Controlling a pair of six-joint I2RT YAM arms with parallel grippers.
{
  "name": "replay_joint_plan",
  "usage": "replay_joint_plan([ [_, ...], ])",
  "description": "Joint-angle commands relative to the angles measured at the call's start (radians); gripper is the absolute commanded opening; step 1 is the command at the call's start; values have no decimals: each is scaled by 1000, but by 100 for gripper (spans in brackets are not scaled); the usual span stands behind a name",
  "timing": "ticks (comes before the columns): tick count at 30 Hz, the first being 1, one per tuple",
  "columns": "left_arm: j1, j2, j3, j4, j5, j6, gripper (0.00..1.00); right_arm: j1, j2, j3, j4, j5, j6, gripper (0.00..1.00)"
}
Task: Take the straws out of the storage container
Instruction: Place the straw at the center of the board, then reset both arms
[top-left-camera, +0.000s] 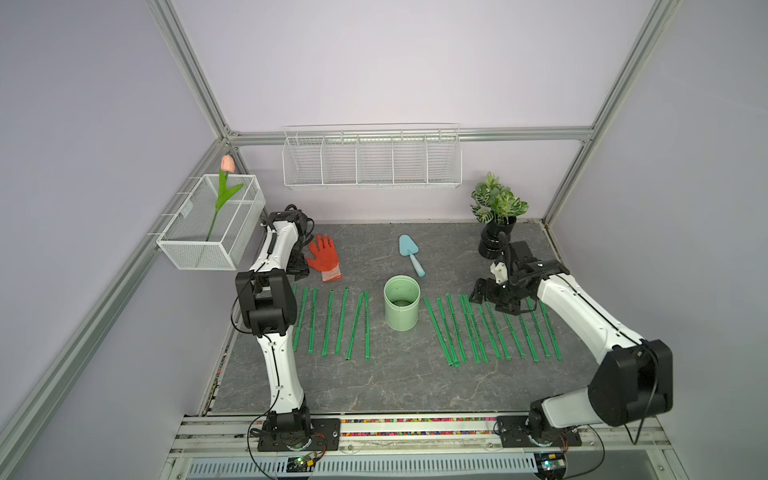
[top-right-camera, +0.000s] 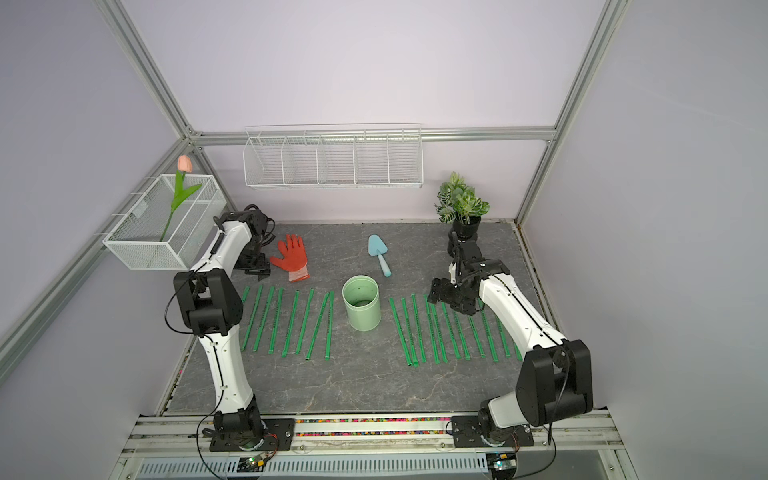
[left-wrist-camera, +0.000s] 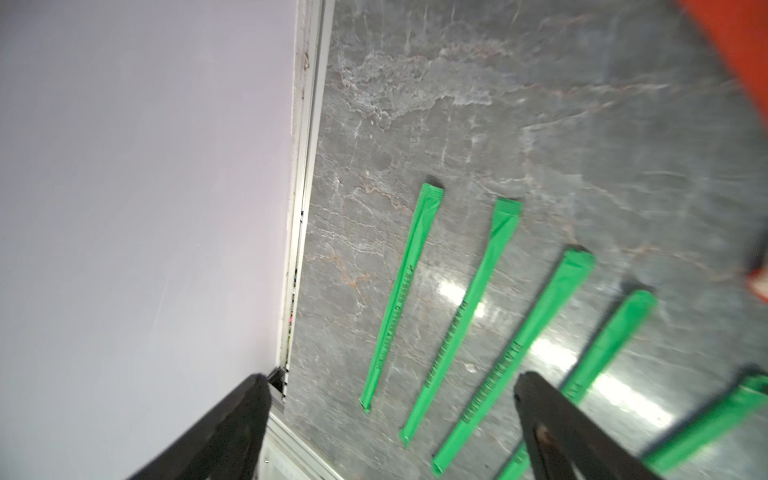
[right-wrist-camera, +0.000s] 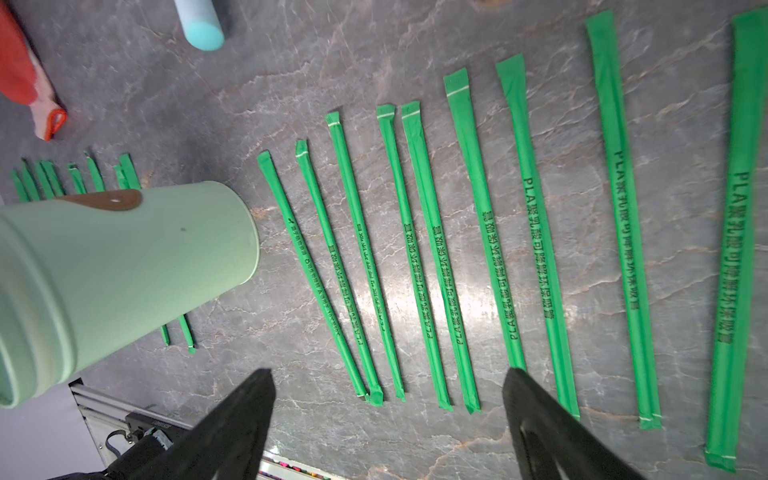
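Straws (top-left-camera: 328, 322), long bright-green wrapped sticks, all out on grey marbled surface (top-left-camera: 395, 382) beside empty-looking pale mint cylindrical cup (top-left-camera: 401, 318). Left claw (left-wrist-camera: 390, 378) and right claw (right-wrist-camera: 388, 372) spread wide, empty. Easy to scatter rows or tip cup retreating low.

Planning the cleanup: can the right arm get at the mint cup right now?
Probably yes: the right pincer hangs open and empty, with only flat-lying straws between it and the cup.

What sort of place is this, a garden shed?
Probably a robot test booth staged as a potting bench: a bare aluminium frame, two robot arms bolted to a front rail, and props like a trowel and potted plant.
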Motion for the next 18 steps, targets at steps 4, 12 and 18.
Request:
replay_joint_plan([
  [4, -64, -124, -102, 45, 1, -37, 99, 4, -165, -27, 58, 154, -28, 89],
  [12, -80, -388, -384, 338, 168, -45, 100, -2, -360, -168, 215, 376, -88, 89],
  [18, -93, -636, -618, 644, 242, -8, 100, -4, -602, -457, 531, 501, -193, 89],
])
